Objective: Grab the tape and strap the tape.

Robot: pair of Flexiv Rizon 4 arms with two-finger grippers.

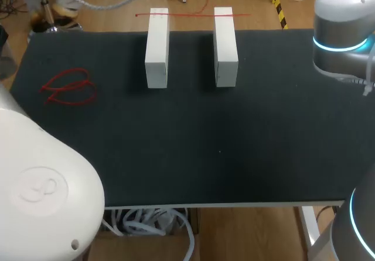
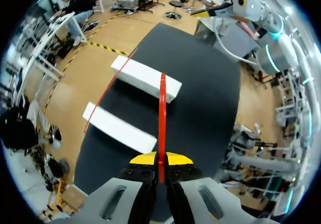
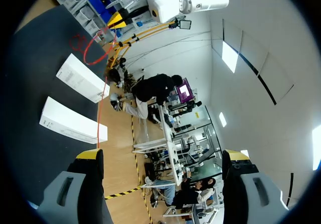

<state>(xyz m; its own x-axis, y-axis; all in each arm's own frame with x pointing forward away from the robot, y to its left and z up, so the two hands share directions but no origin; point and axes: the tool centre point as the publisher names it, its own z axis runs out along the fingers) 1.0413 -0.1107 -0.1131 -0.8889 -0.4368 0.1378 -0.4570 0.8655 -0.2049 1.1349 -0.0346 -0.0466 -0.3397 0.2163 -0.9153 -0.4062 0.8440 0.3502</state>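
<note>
Our left gripper (image 2: 160,159) pinches a red tape strip (image 2: 162,118) between closed tips, while our right gripper (image 3: 163,156) gapes wide. Farther off, two white blocks (image 1: 157,47) stand side by side on the black mat (image 1: 234,144), with another red tape (image 1: 190,15) lying across their far ends.

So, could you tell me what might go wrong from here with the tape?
The left gripper pinches the red tape only at its tips, with a long free length ahead; it could slip or swing. The right gripper is open and holds nothing, so that free end is unguided. Another red strip lies across the far ends of the two white blocks; a brush could drag it off.
</note>
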